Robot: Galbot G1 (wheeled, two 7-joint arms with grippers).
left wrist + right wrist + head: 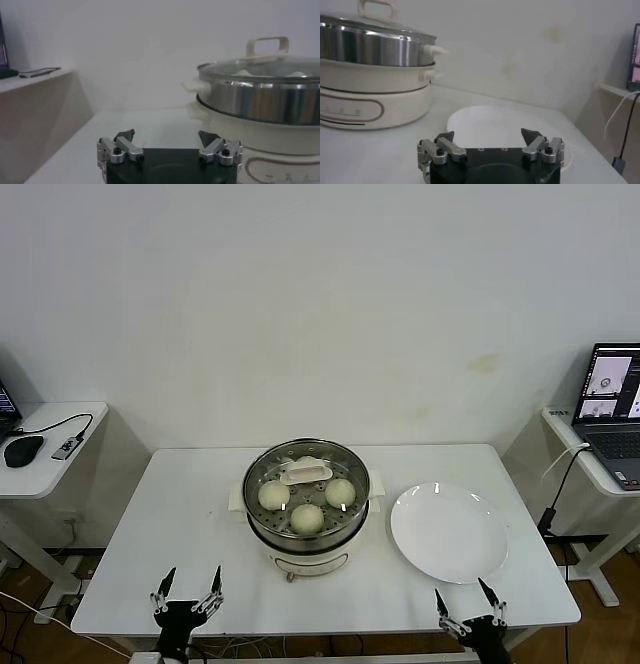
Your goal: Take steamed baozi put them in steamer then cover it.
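- Steamer (306,519) standing near the middle of the surface (190,514), a little toward the back edge, steel pot seated on its white base.
- Lid (306,484) resting level on the pot's rim, cream handle upright at centre; seen seated in the left wrist view (260,67) and the right wrist view (370,25) alike.
- Buns (307,518) visible through the glass: three plainly counted on the perforated tray, a fourth likely hidden beneath the handle toward the back, though not certain.
- Plate (448,533) lying just beside the steamer, toward the right edge, apart from it and bare of buns.
- No bun seen anywhere else on the surface.
- Left gripper (187,591) hovering at the front edge near the left corner, fingers spread wide, holding nothing, well apart from the steamer.
- Right gripper (468,604) hovering at the front edge near the right corner, just in front of the plate, fingers likewise spread and holding nothing.
- Judged from this layout: loading looks done, covering looks done, task apparently finished or all but so.
- Left to check, at most: presence of the fourth bun under the handle, and even seating of the lid all round the rim.
- Nothing further called for from either arm, by the look of it, beyond staying clear at the front edge.
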